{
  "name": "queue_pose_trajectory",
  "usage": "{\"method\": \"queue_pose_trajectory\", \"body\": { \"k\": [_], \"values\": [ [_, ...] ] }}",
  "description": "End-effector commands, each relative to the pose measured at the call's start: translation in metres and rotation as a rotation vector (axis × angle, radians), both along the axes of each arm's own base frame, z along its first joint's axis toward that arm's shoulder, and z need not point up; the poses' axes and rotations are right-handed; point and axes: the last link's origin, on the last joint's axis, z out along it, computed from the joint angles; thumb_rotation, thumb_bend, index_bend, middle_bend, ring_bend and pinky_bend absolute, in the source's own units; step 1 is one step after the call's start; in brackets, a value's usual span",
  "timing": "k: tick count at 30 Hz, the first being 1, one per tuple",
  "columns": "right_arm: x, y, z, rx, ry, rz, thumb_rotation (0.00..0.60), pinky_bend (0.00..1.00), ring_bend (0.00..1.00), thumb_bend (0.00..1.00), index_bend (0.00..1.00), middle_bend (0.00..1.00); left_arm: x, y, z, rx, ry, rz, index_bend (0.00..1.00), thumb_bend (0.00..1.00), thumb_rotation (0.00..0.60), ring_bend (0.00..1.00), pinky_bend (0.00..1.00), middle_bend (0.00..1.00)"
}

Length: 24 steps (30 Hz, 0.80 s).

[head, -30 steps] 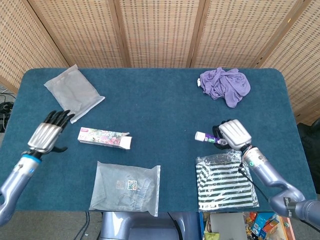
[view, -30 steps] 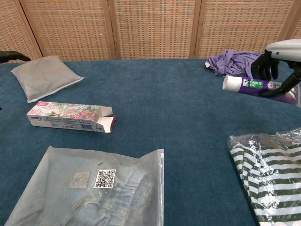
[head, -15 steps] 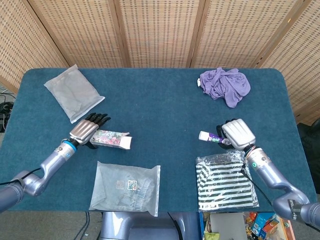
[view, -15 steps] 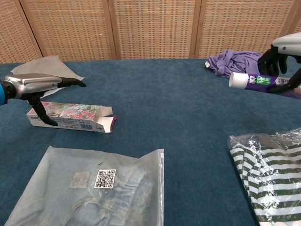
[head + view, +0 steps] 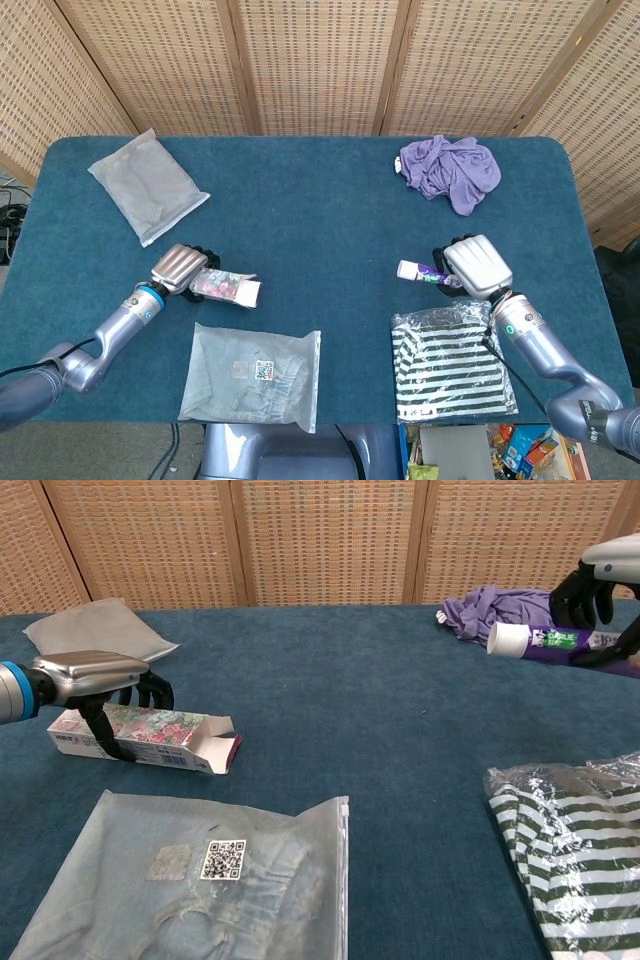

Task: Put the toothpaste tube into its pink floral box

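L hand (image 5: 95, 675) now clamps cardboard floral box (image 5: 150, 736); R hand (image 5: 476, 266) grips glossy tube (image 5: 545, 640).

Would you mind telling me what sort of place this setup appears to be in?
Probably an indoor robot work station: a table covered in blue cloth, woven cane screens standing behind it, and bagged clothes laid out on it.

backdrop: woven rattan screen (image 5: 320, 65), wood-framed panels, stood behind the table across its full width
table: dark teal carpet-like cover (image 5: 320, 215), rounded corners
floor: grey strip (image 5: 60, 440) visible below the table's near edge
left edge: dark cables (image 5: 8, 215) on the floor
lighting: even, diffuse, soft shadows only
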Motion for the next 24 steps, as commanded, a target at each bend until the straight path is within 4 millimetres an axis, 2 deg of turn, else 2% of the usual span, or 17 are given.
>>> {"method": "queue_pose_trajectory", "body": {
  "k": [1, 8, 9, 12, 17, 24],
  "values": [
    [0.001, 0.001, 0.002, -0.003, 0.001, 0.005, 0.6, 0.45, 0.49, 0.64, 0.64, 0.63, 0.001, 0.0, 0.0, 0.013, -0.009, -0.007, 0.54, 0.15, 0.6, 0.46, 0.49, 0.52],
    [0.011, 0.001, 0.014, -0.023, 0.015, 0.035, 0.6, 0.45, 0.49, 0.65, 0.64, 0.63, 0.011, 0.002, 0.006, 0.06, -0.104, -0.027, 0.57, 0.15, 0.6, 0.48, 0.5, 0.54],
    [0.02, -0.001, 0.025, -0.049, 0.031, 0.073, 0.6, 0.45, 0.49, 0.65, 0.64, 0.63, 0.026, 0.005, 0.01, 0.086, -0.214, -0.034, 0.57, 0.15, 0.6, 0.48, 0.5, 0.54],
    [0.032, -0.003, 0.038, -0.069, 0.058, 0.104, 0.6, 0.45, 0.49, 0.65, 0.64, 0.63, 0.041, 0.01, 0.009, 0.099, -0.35, -0.032, 0.57, 0.15, 0.6, 0.48, 0.5, 0.54],
    [0.063, -0.009, 0.066, -0.144, 0.14, 0.199, 0.6, 0.45, 0.49, 0.66, 0.64, 0.63, 0.08, 0.022, -0.006, 0.079, -0.6, 0.0, 0.57, 0.15, 0.6, 0.48, 0.5, 0.54],
    [0.088, -0.01, 0.08, -0.179, 0.219, 0.25, 0.6, 0.45, 0.5, 0.67, 0.64, 0.64, 0.113, 0.028, -0.027, 0.038, -0.684, -0.002, 0.57, 0.15, 0.6, 0.48, 0.5, 0.54]
  ]
}}
